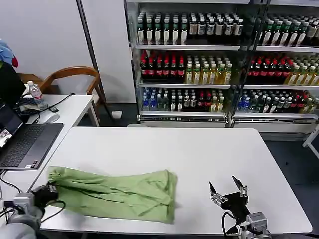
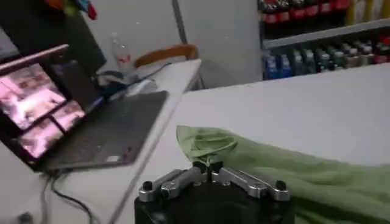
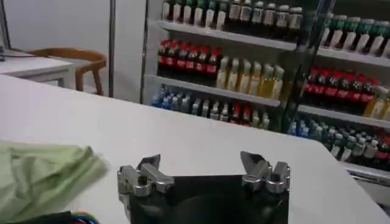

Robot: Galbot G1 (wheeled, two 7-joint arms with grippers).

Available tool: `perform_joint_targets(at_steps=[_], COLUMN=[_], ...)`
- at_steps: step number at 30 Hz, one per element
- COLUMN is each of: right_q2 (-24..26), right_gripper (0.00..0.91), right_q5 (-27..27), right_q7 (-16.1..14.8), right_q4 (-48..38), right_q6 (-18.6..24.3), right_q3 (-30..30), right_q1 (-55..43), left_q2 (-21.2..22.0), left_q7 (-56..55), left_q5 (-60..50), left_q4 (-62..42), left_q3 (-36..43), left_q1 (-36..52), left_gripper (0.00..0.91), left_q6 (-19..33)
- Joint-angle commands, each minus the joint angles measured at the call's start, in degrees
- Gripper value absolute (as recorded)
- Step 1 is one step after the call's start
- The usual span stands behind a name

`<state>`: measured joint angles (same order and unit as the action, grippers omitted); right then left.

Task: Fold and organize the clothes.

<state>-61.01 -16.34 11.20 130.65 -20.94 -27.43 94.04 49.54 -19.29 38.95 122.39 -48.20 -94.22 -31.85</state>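
Note:
A light green shirt (image 1: 117, 194) lies folded lengthwise on the white table (image 1: 199, 154), near its front left edge. My left gripper (image 1: 51, 190) is at the shirt's left end, shut on a pinch of the green cloth (image 2: 204, 145). In the left wrist view the left gripper (image 2: 207, 167) has its jaws closed together on that fold. My right gripper (image 1: 228, 187) stands open over bare table to the right of the shirt, apart from it. In the right wrist view the right gripper (image 3: 201, 165) holds nothing, and the shirt's edge (image 3: 42, 173) lies off to one side.
An open laptop (image 1: 20, 142) sits on a side desk (image 1: 75, 107) to the left, with a water bottle (image 1: 36, 94) and cables. A wooden chair (image 1: 75, 74) stands behind it. Drink shelves (image 1: 224, 64) fill the back. The table's right half is bare.

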Motion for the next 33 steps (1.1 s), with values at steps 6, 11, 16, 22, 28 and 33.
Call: perform_joint_targets(at_steps=[6, 11, 16, 22, 28, 33], right_q2=[-0.07, -0.36, -0.6, -1.9, -3.05, -3.51], right_gripper=[0.907, 0.907, 0.907, 0.907, 0.907, 0.907], right_q5=[0.4, 0.29, 0.25, 0.86, 1.74, 2.05], right_q7=[-0.15, -0.21, -0.28, -0.41, -0.54, -0.62], right_q4=[1.17, 1.85, 2.11, 1.21, 1.04, 1.23], right_q6=[0.16, 0.08, -0.1, -0.14, -0.1, -0.3], right_q3=[-2.93, -7.1, -9.96, -11.08, -11.38, -11.54], right_q1=[1.74, 4.13, 6.13, 7.22, 8.29, 8.3], left_q2=[3.4, 5.39, 7.93, 8.22, 8.27, 8.5], left_q7=[2.52, 4.02, 4.6, 6.32, 6.65, 6.44], left_q5=[-1.01, -3.78, -8.98, -10.25, -10.67, -10.51], left_q4=[11.53, 15.38, 14.83, 11.29, 9.06, 7.67], left_q3=[9.29, 20.13, 30.41, 35.9, 38.46, 39.37], left_q1=[2.46, 3.69, 4.94, 9.43, 12.63, 14.57], left_gripper=[0.03, 0.03, 0.04, 0.04, 0.04, 0.04], left_q6=[-1.13, -1.17, -0.42, 1.3, 1.58, 1.74])
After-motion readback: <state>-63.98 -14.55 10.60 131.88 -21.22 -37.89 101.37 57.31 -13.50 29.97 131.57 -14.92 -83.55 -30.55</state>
